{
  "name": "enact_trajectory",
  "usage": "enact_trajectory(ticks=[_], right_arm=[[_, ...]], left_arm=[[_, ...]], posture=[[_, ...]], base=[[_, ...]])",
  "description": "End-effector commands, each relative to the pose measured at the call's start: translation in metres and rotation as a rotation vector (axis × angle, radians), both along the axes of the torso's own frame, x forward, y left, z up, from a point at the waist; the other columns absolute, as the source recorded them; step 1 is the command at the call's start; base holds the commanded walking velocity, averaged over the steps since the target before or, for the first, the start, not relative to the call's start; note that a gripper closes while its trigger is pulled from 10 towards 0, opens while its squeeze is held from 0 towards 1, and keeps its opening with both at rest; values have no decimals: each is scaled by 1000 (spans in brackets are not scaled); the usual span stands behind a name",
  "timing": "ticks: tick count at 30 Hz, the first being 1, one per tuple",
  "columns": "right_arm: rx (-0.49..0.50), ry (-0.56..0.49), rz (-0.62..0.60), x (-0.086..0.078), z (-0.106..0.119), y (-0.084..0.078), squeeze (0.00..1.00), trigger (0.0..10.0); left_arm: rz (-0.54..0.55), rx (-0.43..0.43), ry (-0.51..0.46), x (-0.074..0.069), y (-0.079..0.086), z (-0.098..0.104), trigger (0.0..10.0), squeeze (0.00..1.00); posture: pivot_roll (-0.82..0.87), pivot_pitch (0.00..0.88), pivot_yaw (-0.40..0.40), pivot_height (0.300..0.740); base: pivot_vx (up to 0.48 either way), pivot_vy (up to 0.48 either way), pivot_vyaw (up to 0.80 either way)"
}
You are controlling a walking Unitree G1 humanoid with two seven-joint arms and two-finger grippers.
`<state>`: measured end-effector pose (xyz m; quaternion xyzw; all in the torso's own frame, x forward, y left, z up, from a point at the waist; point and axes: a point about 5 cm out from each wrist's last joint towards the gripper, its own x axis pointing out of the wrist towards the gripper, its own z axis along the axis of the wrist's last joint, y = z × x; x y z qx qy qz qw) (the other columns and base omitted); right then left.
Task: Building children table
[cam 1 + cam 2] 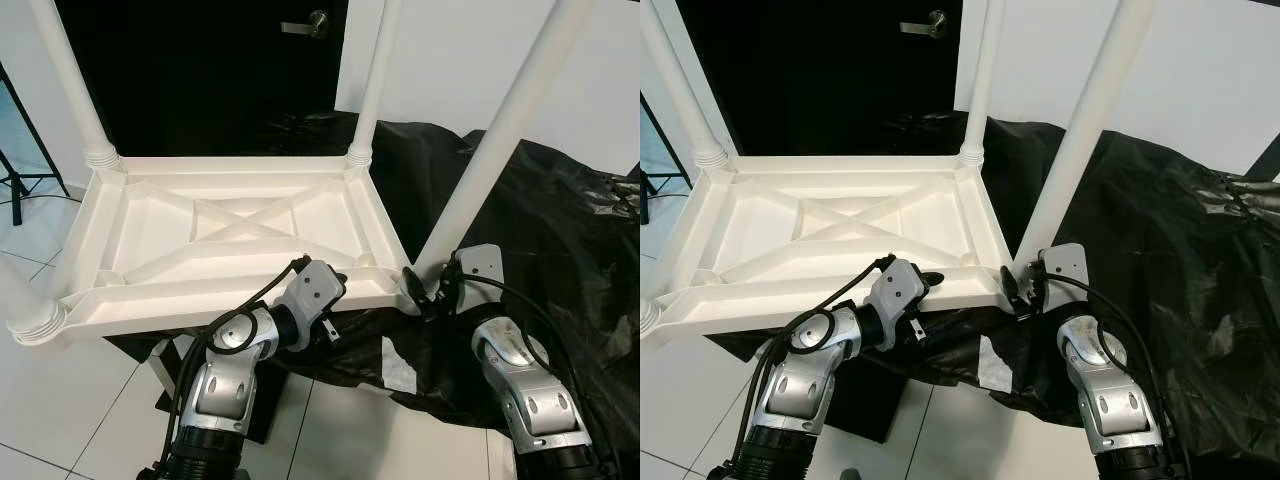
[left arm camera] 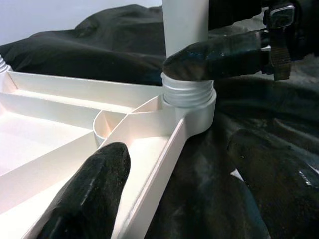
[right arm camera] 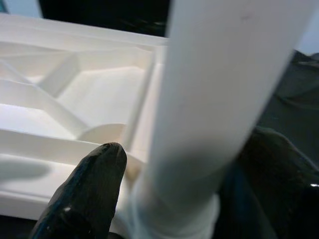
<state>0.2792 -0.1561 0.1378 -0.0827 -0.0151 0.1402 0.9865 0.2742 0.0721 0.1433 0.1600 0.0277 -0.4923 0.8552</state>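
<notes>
Nearest the robot, on the white tiled floor (image 1: pixel 60 400), its two silver arms reach up to the near edge of an upturned white plastic children's tabletop (image 1: pixel 230 235) with a ribbed, cross-braced underside. It rests on crumpled black plastic sheeting (image 1: pixel 560 260) spread over something I cannot make out.

At the near edge the left claw (image 1: pixel 318 290) straddles the tabletop's rim, fingers apart — one black finger (image 2: pixel 94 194) inside the tray-like underside, the other outside over the sheeting, neither visibly pressing.

At the near right corner the right claw (image 1: pixel 425 292) is open around the base of a round white plastic leg (image 1: pixel 500 140), just above the threaded collar where it enters the corner socket. That leg leans outward, not as upright as the others.

Farther back, two more white legs (image 1: pixel 375 90) stand screwed into the far corners, and a fourth sits at the near left corner. Beyond them are a dark doorway and a white wall.

The step in hand looks like seating this last leg. With the leg tilted, turning it risks cross-threading — and since the left claw is not gripping, the tabletop may slide on the slick sheeting.
</notes>
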Motion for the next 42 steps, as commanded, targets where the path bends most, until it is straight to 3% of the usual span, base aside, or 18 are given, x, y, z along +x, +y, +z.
enact_trajectory(ticks=[1,3,7,14,17,21,27,28,30,31,32,33,38,42], right_arm=[[16,7,25,0,-3,-2,0,10000],[35,5,133,2,-6,-2,0,10000],[20,19,224,4,-9,-7,0,10000],[-8,16,241,13,-10,-16,0,10000],[-17,4,272,24,-8,-20,0,10000],[-59,-3,343,43,-5,-16,0,10000],[-62,8,391,49,-4,-11,0,10000],[-68,15,409,51,-5,-8,0,7294],[-68,15,409,51,-5,-8,0,7294],[-70,26,424,51,-7,-7,0,4157],[-70,26,424,51,-7,-7,0,4157],[-67,42,442,51,-11,-6,0,0],[-66,61,456,48,-17,-8,0,0],[-33,76,352,48,-23,-9,0,0]], left_arm=[[183,-17,-55,6,5,3,10000,0],[174,-4,-50,4,7,3,10000,0],[164,3,-39,1,9,2,10000,0],[157,13,-42,1,10,2,10000,0],[143,20,-43,2,9,2,10000,0],[125,26,-49,3,6,2,10000,0],[120,25,-51,3,4,3,10000,0],[117,24,-53,3,3,3,10000,0],[117,24,-53,3,3,3,10000,0],[114,21,-53,3,2,3,10000,0],[114,21,-53,3,2,3,10000,0],[110,20,-54,2,0,3,10000,0],[102,20,-55,0,-2,2,10000,0],[99,19,-57,1,-4,2,10000,0]], posture=[[-27,0,-75,740],[-11,0,-55,740],[2,0,-45,740],[6,0,-41,740],[2,0,-34,740],[1,0,-35,740],[2,0,-39,740],[7,0,-46,740],[7,0,-46,740],[8,0,-47,740],[8,0,-47,740],[10,0,-52,740],[3,0,-52,740],[0,0,-54,740]], base=[[0,0,0],[0,0,0],[0,0,0],[0,0,0],[0,0,0],[0,0,0],[0,0,0],[0,0,0],[0,0,0],[0,0,0],[0,0,0],[0,0,0],[0,0,0],[0,0,0]])
